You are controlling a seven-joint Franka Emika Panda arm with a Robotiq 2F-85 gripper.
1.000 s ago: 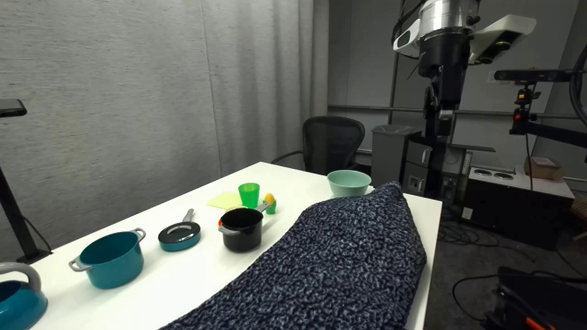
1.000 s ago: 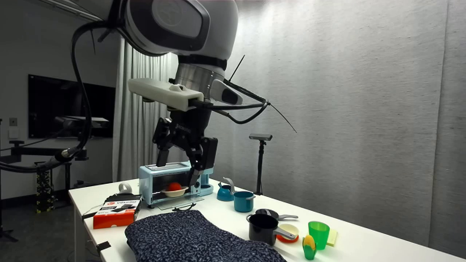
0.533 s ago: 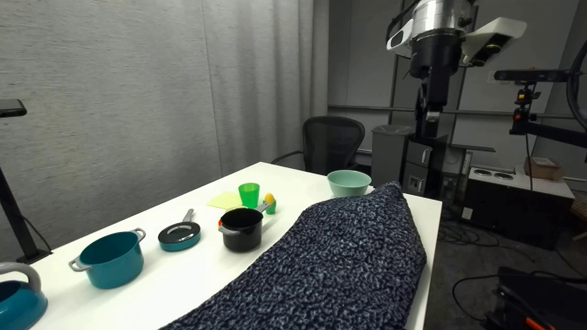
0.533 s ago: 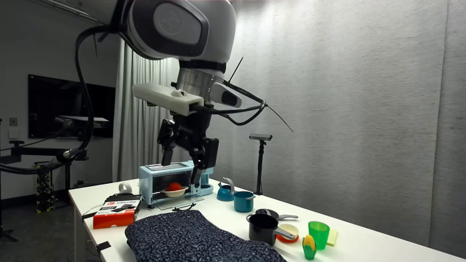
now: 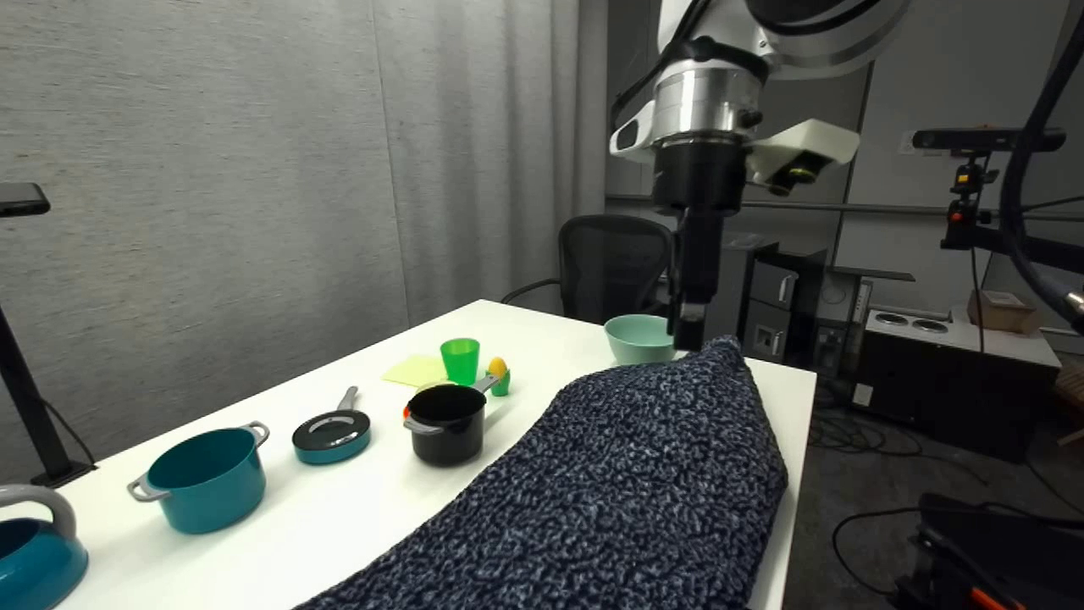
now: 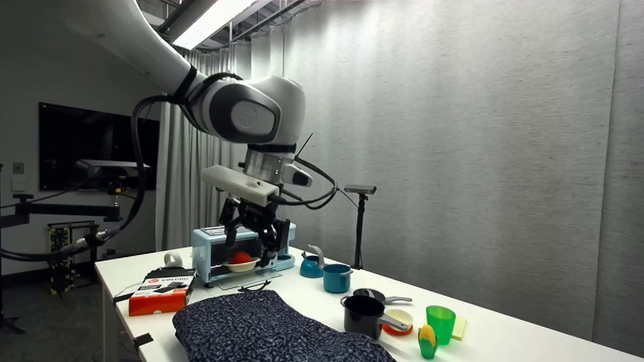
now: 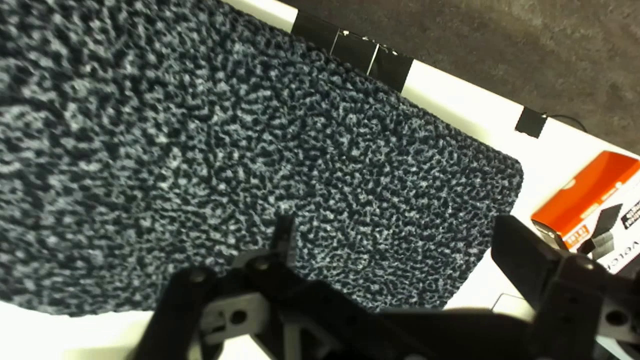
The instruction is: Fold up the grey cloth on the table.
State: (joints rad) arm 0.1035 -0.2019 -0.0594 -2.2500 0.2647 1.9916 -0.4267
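The grey cloth [image 5: 610, 483], dark navy with light speckles, lies in a long, uneven sheet on the white table [image 5: 339, 525]. It shows also in an exterior view [image 6: 266, 327] and fills much of the wrist view [image 7: 225, 150]. My gripper [image 5: 688, 335] is open, pointing down, with nothing between its fingers. In the wrist view the gripper [image 7: 394, 222] has its fingers wide apart over the cloth's rounded end, one finger over cloth and one by its edge. In an exterior view the gripper [image 6: 249, 251] appears above the table, apart from the cloth.
A black pot [image 6: 361, 317], a teal pot [image 5: 212, 479], a lidded pan [image 5: 332, 436], a green cup [image 5: 460, 362] and toy corn [image 5: 498, 377] stand beside the cloth. A mint bowl [image 5: 641, 339], a blue toaster oven [image 6: 201, 256] and an orange box [image 6: 161, 301] are also near.
The arm has come down and the gripper is lower, shifted left in an exterior view. The gripper stays open. The cloth and other objects have not moved.
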